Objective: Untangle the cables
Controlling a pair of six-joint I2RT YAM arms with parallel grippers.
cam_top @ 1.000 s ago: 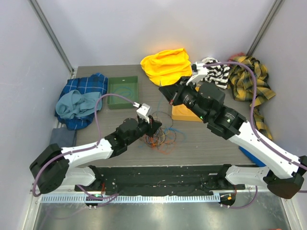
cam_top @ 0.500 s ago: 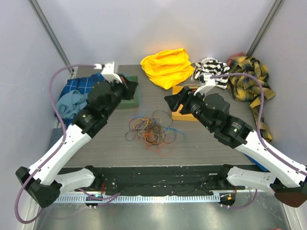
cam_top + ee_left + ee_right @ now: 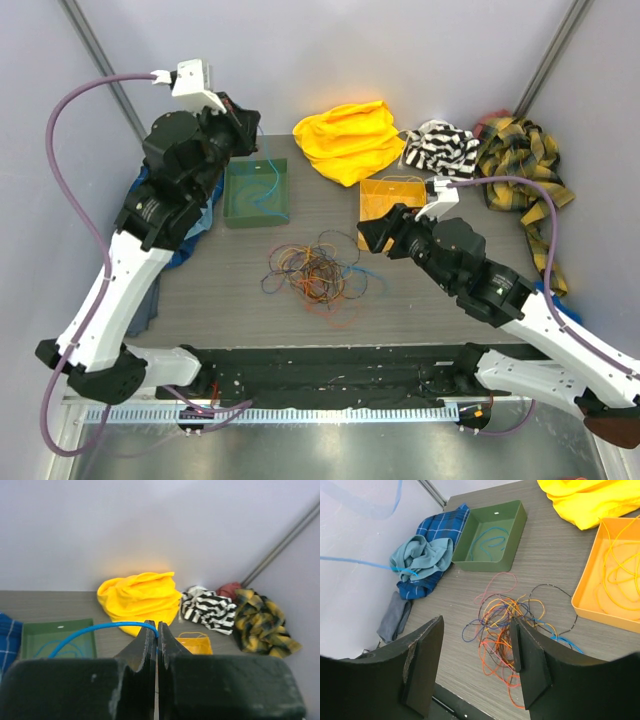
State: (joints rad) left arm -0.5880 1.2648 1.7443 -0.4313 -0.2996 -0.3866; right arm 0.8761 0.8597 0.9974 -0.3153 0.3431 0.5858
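Note:
A tangle of thin cables (image 3: 315, 268), orange, yellow, blue and dark, lies on the table's middle. My left gripper (image 3: 245, 125) is raised high over the green tray (image 3: 228, 190). It is shut on a blue cable (image 3: 100, 629), pinched at the fingertips of the left gripper (image 3: 157, 630), that curves down toward the green tray (image 3: 30, 640). My right gripper (image 3: 370, 236) hangs to the right of the tangle. In its wrist view the right gripper (image 3: 476, 630) stands open, with nothing between the fingers and the tangle (image 3: 496, 611) below.
An orange tray (image 3: 372, 190) with yellow cables stands at the back right. Yellow cloth (image 3: 348, 140), striped cloth (image 3: 445, 148) and plaid cloth (image 3: 520, 165) line the back. Blue plaid and teal cloths (image 3: 427, 555) and a grey cloth (image 3: 395, 617) lie at the left.
My left gripper shut on a blue cable at the tangle and rose back-left over the green tray. My right gripper opened and sank a little by the orange tray.

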